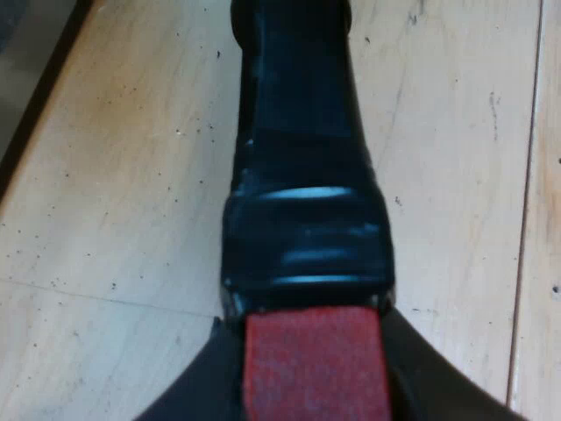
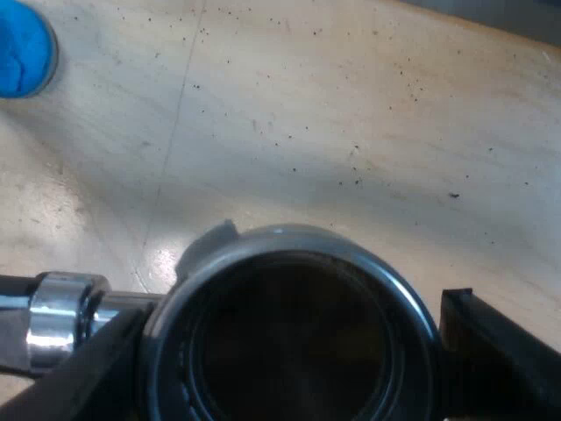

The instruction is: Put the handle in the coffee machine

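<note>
The holder's dark handle (image 1: 298, 158) runs away from the camera over the pale wooden table, and its red end (image 1: 316, 360) sits between the two black fingers of my left gripper (image 1: 302, 351), which is shut on it. The holder's round metal basket (image 2: 289, 254), dark inside, lies low over the table with its shiny neck (image 2: 61, 316) leading off to one side. My right gripper (image 2: 289, 351) has one black finger against each side of the basket and is shut on it.
A blue tamper (image 2: 22, 48) stands on the table some way beyond the basket. The wooden tabletop (image 2: 351, 114) is speckled with dark grains. A dark table edge (image 1: 39, 96) runs beside the handle, well off to its side.
</note>
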